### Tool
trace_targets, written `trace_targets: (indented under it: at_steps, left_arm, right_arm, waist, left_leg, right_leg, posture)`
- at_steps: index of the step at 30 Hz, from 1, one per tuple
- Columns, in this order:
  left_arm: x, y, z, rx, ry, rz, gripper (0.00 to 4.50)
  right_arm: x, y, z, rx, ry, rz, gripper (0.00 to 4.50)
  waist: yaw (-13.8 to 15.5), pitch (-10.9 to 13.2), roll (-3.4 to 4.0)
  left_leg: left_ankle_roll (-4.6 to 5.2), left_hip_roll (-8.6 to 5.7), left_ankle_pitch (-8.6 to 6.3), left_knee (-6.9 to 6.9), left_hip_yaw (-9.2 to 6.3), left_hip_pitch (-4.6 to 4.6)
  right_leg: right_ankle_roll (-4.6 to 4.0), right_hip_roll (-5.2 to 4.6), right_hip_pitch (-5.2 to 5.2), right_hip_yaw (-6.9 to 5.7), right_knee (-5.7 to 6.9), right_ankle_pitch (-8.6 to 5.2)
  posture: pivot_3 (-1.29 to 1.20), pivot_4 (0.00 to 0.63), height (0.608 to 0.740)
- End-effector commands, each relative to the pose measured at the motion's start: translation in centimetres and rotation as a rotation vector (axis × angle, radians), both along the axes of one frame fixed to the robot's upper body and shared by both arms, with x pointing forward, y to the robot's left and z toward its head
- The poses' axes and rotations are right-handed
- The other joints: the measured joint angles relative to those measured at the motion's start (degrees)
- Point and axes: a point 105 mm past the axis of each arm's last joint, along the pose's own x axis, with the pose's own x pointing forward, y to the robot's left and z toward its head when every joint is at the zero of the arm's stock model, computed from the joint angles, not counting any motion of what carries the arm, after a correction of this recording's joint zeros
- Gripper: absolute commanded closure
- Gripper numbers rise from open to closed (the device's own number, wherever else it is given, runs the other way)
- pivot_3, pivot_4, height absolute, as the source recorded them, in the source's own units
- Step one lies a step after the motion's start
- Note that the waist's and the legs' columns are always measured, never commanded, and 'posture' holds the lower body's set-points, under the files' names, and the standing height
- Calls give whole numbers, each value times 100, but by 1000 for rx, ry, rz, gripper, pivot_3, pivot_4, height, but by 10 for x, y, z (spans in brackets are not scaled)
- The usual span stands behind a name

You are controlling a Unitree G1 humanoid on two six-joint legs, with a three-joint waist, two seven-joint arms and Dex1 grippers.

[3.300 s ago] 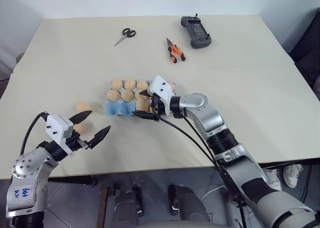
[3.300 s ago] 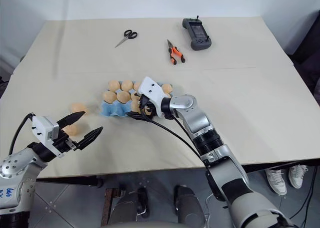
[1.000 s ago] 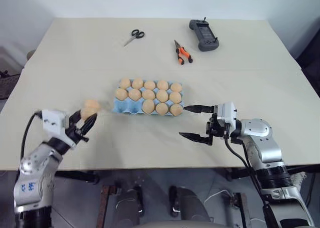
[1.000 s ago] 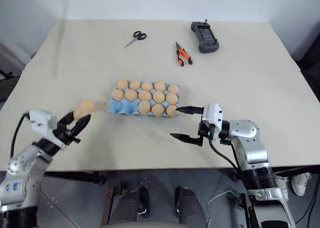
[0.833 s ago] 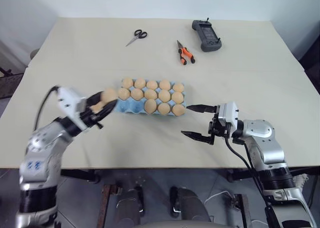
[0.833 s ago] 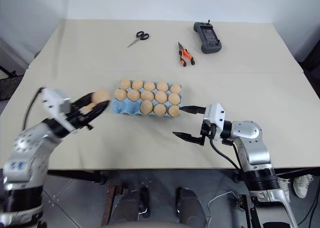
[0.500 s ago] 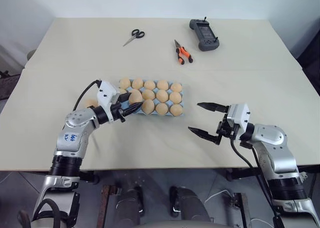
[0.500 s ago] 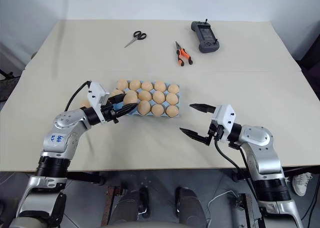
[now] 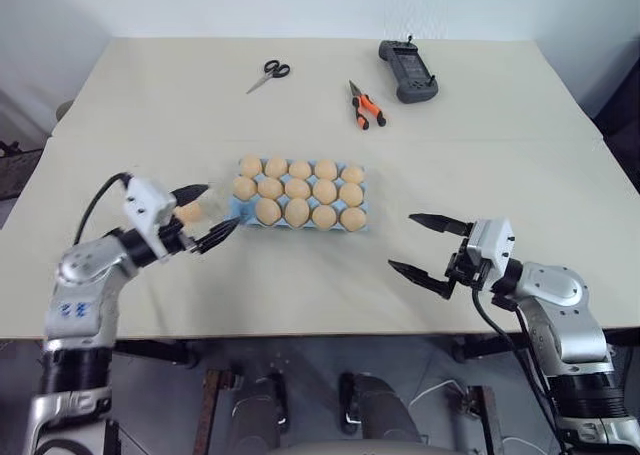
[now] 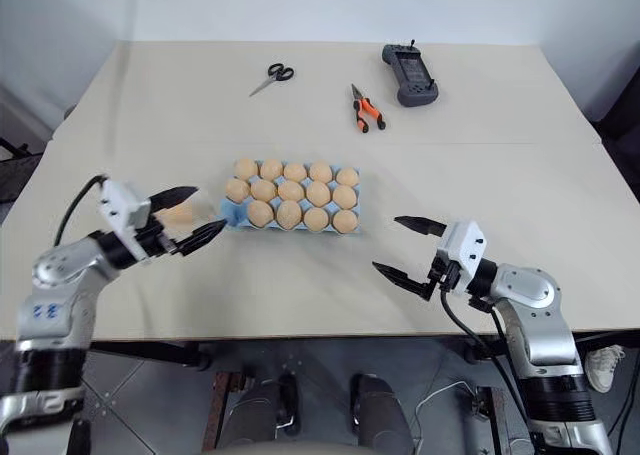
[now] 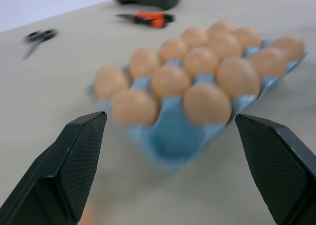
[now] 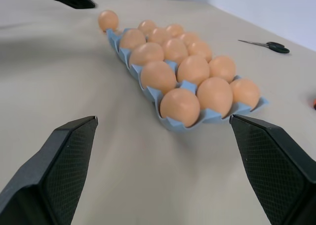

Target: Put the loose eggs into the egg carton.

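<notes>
- The left hand [image 9: 205, 214] hovers over the worktop [image 9: 300, 275] just left of the carton [image 9: 300, 197], its two black fingers spread wide and grasping nothing.
- One loose egg [image 9: 189, 212] lies on the worktop between those spread fingers as the head views show it; whether a finger touches it cannot be told.
- The right wrist view shows that same egg [image 12: 108, 20] resting on the worktop right at the carton's far end, which the left wrist view does not make clear.
- The carton sits mid-worktop, light blue, with three rows of five cups.
- Fourteen eggs [image 9: 298, 188] fill it; the left wrist view shows one bare blue cup [image 11: 168, 138] at the carton's near left corner, closest to the left hand.
- Scissors [image 9: 267, 73] lie far back on the worktop, left of centre.
- Orange-handled pliers [image 9: 364, 103] lie to the right of the scissors, behind the carton.
- A dark handheld controller [image 9: 407, 55] rests at the back, right of the pliers.
- The left wrist view catches all three back items beyond the carton; the right wrist view catches the scissors [image 12: 266, 45] and just a sliver of the pliers.
- The right hand [image 9: 425, 245] hovers right of the carton and well apart from it, fingers spread wide, released and empty.
</notes>
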Motion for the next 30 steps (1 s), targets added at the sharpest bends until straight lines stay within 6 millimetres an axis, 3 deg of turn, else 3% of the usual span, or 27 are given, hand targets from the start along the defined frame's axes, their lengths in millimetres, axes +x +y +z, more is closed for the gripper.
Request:
trace_targets:
  at_steps: [1, 4, 7, 11, 14, 17, 24, 26, 30]
  left_arm:
    - [-22, 36, 9, 6, -94, 159, 47]
    - [-45, 67, -6, -30, -76, 332, 47]
    - [-56, 81, -15, -110, -64, 478, 47]
    - [-62, 72, -23, -156, -58, 509, 47]
    - [-57, 59, -22, -165, -55, 463, 47]
    - [-44, 48, -18, -153, -48, 406, 47]
    - [18, 27, -4, -79, -63, 359, 47]
    - [33, 22, -5, -79, -47, 343, 47]
    - [57, 17, -14, -70, 27, 341, 47]
  right_arm:
    - [0, -13, 7, 11, -68, -28, 0]
    - [2, -21, 4, 30, -83, -76, 0]
    - [-1, -13, 2, 38, -79, -44, 0]
    - [-1, -4, 3, 52, -79, -14, 0]
    - [0, 0, 6, 45, -88, 6, 0]
    - [2, 4, 11, 41, -97, 22, 0]
    - [5, 17, 22, 42, -109, 68, 0]
    - [5, 22, 25, 52, -106, 80, 0]
    - [5, 29, 31, 61, -108, 103, 0]
  waist:
    - [-1, 0, 0]
    - [-21, 0, 0]
    - [-17, 0, 0]
    - [21, 0, -1]
    - [9, 0, -1]
    - [8, 0, 0]
    - [11, -1, 0]
    - [-1, -1, -1]
    - [8, -1, -1]
  left_leg:
    - [0, 0, 0, 0, -1, 1]
    - [-2, 0, -2, -4, -1, 1]
    - [0, -1, -4, -7, -1, 1]
    - [-1, -2, -4, -6, -3, 0]
    - [0, -3, -5, -6, 0, -3]
    - [0, -3, -5, -8, 5, -6]
    - [5, -7, -7, -9, 6, -8]
    - [10, -6, -11, -11, 10, -9]
    - [5, -3, -8, -14, 12, -8]
  right_leg:
    - [-9, 0, 0, 0, 0, -5]
    - [-39, -3, 3, 4, -13, -21]
    - [-43, -6, 5, 5, -23, -24]
    - [-56, -6, 9, 2, -34, -28]
    - [-59, -4, 15, 5, -51, -24]
    - [-57, -1, 16, 6, -64, -21]
    - [-29, -4, 17, 4, -57, -4]
    - [17, -3, 11, 5, -52, 22]
    - [19, 4, -4, 0, -27, 16]
  posture:
    - [0, 150, 740]
    - [0, 150, 740]
    - [0, 150, 740]
    - [0, 150, 740]
    - [0, 150, 740]
    - [0, 150, 740]
    - [0, 150, 740]
    - [0, 150, 740]
    - [0, 150, 740]
